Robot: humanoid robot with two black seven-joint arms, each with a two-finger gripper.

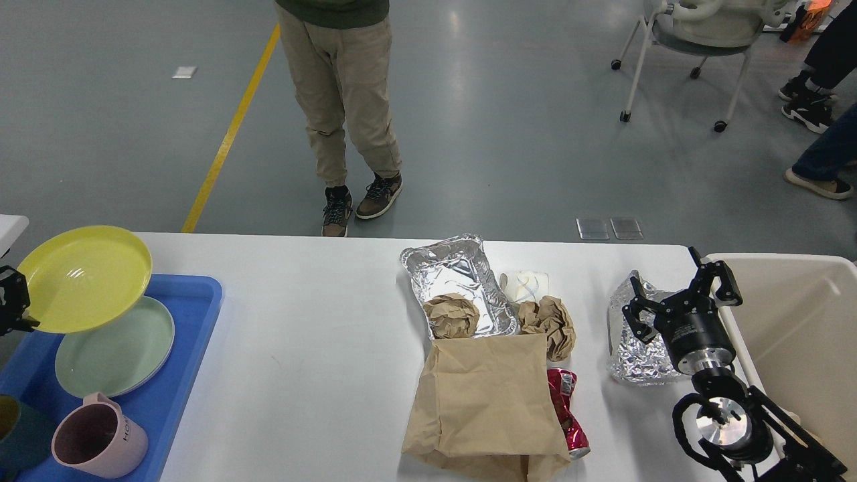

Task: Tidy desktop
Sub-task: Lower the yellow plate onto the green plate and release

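While the left gripper (15, 302) clutches a yellow plate (84, 277), right gripper (679, 294) splayed over the desktop (315, 348).

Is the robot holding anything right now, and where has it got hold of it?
The left gripper holds the yellow plate by its left rim, above the blue tray. The right gripper is open, holding nothing.

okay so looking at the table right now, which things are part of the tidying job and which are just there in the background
Part of the job: yellow plate held over the blue tray, foil tray, brown paper bag, crushed red can, crumpled foil, beige bin, desktop.

Just there: person standing, chair, yellow floor line.
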